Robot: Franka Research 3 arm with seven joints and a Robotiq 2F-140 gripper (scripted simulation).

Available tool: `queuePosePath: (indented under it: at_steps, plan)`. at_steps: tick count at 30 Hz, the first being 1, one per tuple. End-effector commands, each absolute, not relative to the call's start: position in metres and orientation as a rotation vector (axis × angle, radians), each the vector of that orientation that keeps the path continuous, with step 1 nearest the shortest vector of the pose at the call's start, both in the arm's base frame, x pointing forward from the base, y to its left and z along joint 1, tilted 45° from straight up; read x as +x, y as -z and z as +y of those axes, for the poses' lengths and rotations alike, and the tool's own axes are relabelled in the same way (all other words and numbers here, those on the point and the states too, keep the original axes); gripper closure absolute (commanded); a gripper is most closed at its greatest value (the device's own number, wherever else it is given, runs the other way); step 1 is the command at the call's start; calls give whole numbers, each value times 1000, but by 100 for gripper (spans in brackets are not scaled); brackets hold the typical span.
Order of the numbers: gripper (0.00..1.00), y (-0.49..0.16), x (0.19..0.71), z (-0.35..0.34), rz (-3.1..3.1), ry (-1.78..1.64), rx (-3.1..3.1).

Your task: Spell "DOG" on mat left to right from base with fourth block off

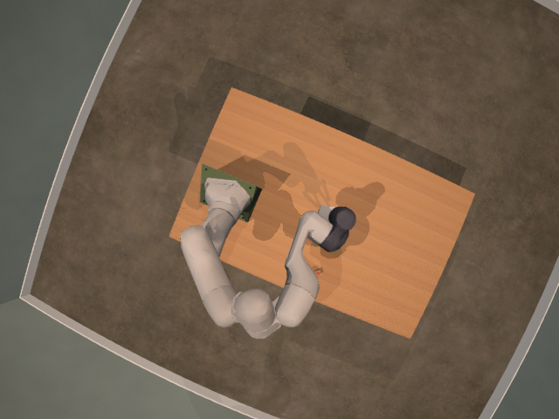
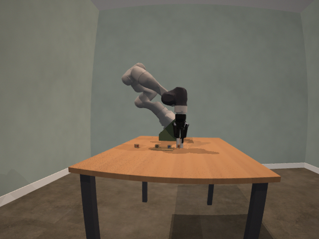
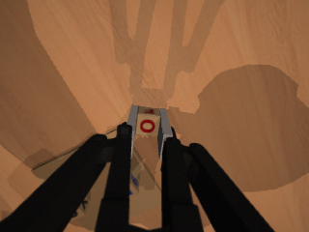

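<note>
- Mat [image 3: 58, 193] lies on the desk [image 3: 251, 43], left of the O block [image 3: 147, 126].
- End effector [image 3: 147, 130] straddles that block on bare wood just off the mat edge, fingers closing, likely gripping it.
- Squeeze squarely before lifting, keeping the O upright.

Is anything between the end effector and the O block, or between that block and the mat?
Nothing visible. The end effector has its pads against both sides of the O block; the mat lies right beside it. A green-lettered block and a blue-lettered block sit on the mat, with open space between.
</note>
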State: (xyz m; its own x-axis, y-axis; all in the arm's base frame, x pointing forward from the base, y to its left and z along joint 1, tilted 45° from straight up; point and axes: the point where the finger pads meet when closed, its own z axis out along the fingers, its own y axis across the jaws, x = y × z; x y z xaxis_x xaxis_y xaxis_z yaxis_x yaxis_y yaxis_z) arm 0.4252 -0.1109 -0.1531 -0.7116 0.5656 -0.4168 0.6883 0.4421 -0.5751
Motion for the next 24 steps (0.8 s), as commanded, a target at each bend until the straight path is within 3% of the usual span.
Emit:
queuePosePath:
  at_steps: [1, 24]
  plan:
    - [87, 154, 426, -111, 2522, 1118, 1112]
    - [87, 152, 427, -109, 2522, 1118, 1112]
